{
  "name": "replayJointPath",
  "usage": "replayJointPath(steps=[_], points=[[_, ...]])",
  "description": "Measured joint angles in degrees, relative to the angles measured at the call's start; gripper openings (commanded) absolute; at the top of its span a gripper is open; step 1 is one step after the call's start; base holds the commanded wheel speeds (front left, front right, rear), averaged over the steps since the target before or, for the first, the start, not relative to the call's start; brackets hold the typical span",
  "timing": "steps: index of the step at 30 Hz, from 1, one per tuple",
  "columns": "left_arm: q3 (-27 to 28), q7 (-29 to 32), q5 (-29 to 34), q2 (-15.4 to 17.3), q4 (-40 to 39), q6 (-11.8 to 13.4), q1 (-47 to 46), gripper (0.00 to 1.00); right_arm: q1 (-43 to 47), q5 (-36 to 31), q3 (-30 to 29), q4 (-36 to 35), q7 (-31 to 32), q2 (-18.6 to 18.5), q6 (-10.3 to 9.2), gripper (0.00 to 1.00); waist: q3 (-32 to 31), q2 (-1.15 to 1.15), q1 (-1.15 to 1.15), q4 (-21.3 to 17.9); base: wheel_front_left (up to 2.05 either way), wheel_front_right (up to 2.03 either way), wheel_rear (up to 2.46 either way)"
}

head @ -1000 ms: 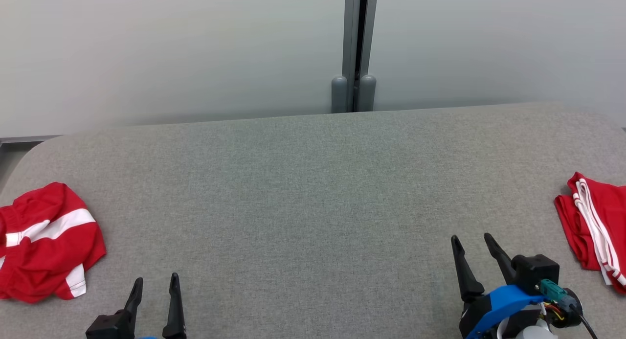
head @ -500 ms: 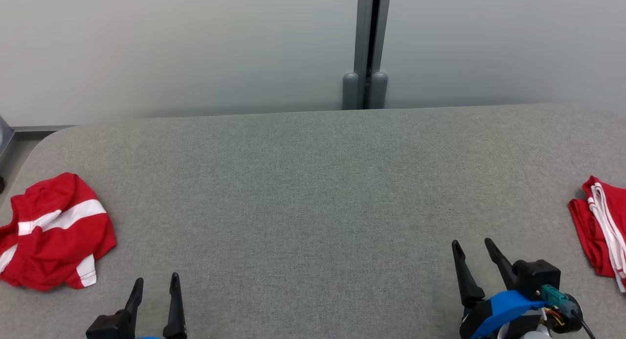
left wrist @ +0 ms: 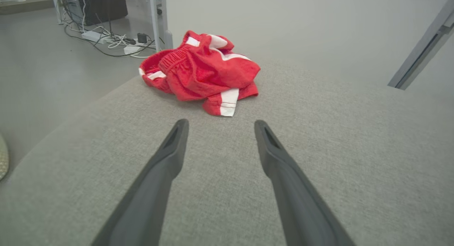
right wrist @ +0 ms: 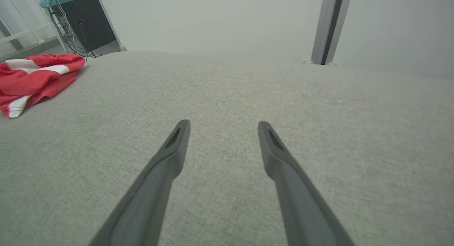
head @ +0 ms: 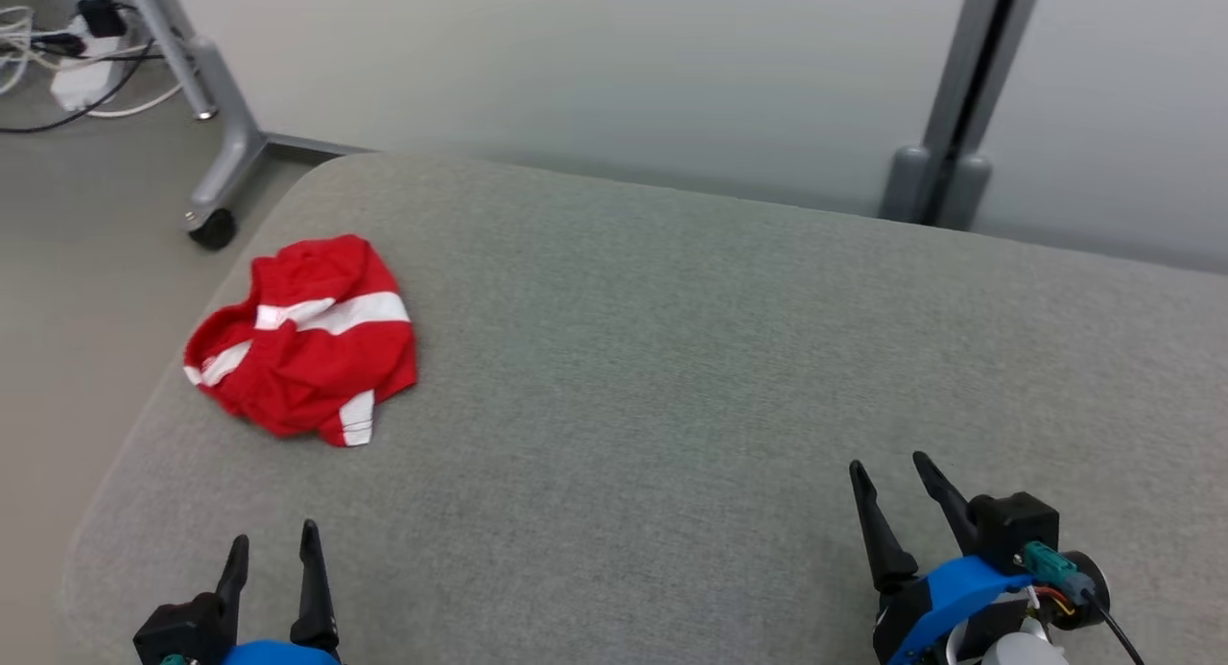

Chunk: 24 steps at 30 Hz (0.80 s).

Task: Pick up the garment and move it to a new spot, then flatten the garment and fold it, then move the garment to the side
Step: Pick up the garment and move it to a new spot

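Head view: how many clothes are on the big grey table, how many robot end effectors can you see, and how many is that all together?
red garment: 1
end effectors: 2 (left end effector, right end effector, both open)
Total: 3

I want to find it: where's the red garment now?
In the head view the red garment lies crumpled on the left side of the grey table, near its rounded far corner, ahead of the left gripper.
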Motion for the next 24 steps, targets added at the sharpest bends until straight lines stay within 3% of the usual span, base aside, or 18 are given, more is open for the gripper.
replayJointPath(steps=[6,12,18,24], points=[[2.3,0.0,-0.2,0.0,0.9,0.0,0.0,1.00,-1.1,0.3,2.0,0.7,0.0,0.0,0.00,1.00,1.0,0.00,0.00,7.2,0.00,0.00,0.00],[2.4,0.0,-1.5,0.0,2.5,0.0,0.0,1.00,-2.1,0.0,2.8,1.4,0.0,0.1,0.00,1.00,2.7,0.00,0.00,11.3,0.00,0.00,0.00],[1.5,0.0,-6.0,0.5,4.3,0.0,-3.6,1.00,-3.9,-1.3,3.0,1.3,0.0,0.1,0.00,1.00,5.9,0.00,-0.01,9.5,0.00,0.00,0.00],[-1.3,0.0,-13.8,6.5,7.3,0.0,-13.1,1.00,-6.2,-5.1,1.6,0.0,0.0,0.0,0.00,1.00,11.0,0.00,0.00,5.6,0.00,0.00,0.00]])
